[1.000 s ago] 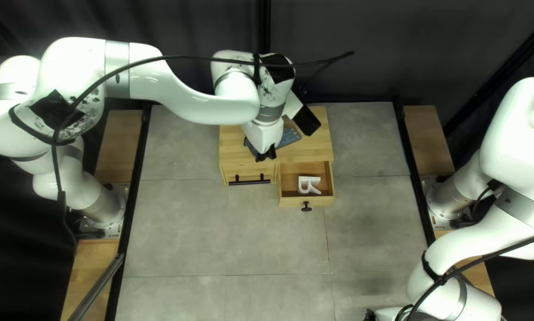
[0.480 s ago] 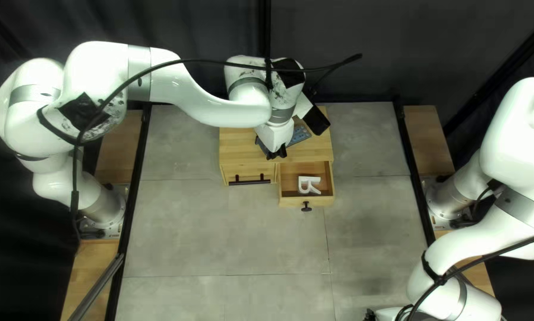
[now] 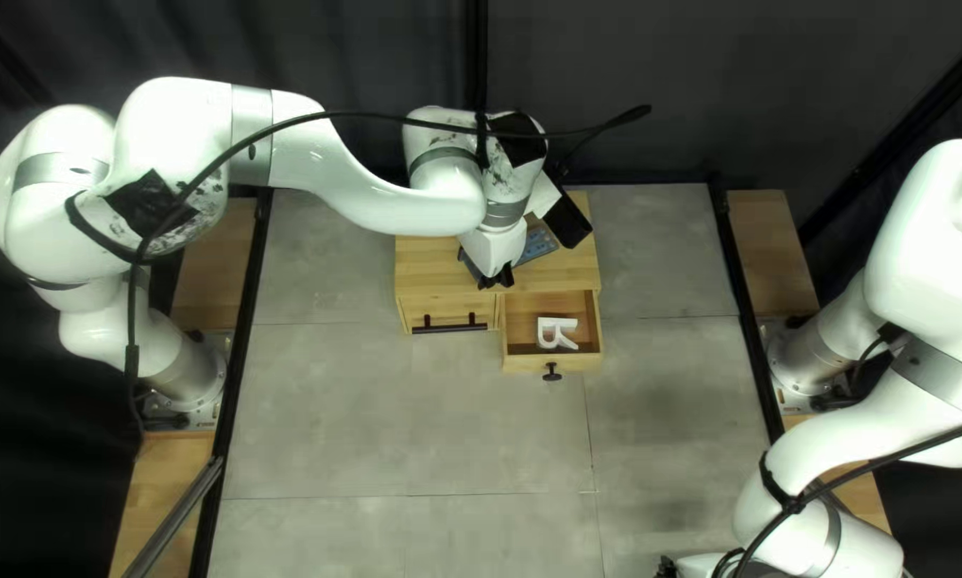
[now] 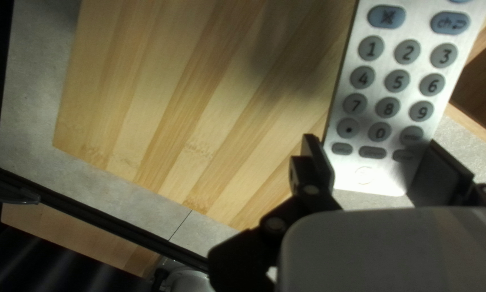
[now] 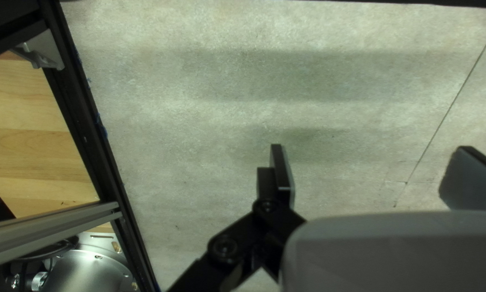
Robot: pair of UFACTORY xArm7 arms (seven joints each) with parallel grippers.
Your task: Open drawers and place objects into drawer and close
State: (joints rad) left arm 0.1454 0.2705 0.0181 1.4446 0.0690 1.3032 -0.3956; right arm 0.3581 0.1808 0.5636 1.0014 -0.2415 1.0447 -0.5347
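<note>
My left gripper (image 3: 491, 278) is over the front part of the small wooden cabinet's top (image 3: 427, 262). In the left wrist view the gripper (image 4: 375, 162) is shut on one end of a silver remote control (image 4: 381, 116), a finger on each long edge; the rest extends ahead. The remote (image 3: 538, 244) shows partly behind the gripper in the top left view. The right-hand drawer (image 3: 518, 362) stands pulled out with a white letter R (image 3: 550, 333) inside; the left-hand drawer (image 3: 417, 315) is closed. My right gripper (image 3: 668, 568) is low at the bottom edge; the right wrist view shows the gripper (image 5: 364, 167) open, nothing between its fingers.
The open drawer's black knob (image 3: 551, 373) sticks out toward the near side. A black handle (image 3: 449, 328) crosses the closed drawer's front. Black rails (image 3: 247, 310) run along both table sides, and a dark curtain (image 3: 652, 86) hangs behind the far edge.
My left arm has shifted to the right along the cabinet top with the remote, settling over the last half second. The right arm and drawers have stayed still.
</note>
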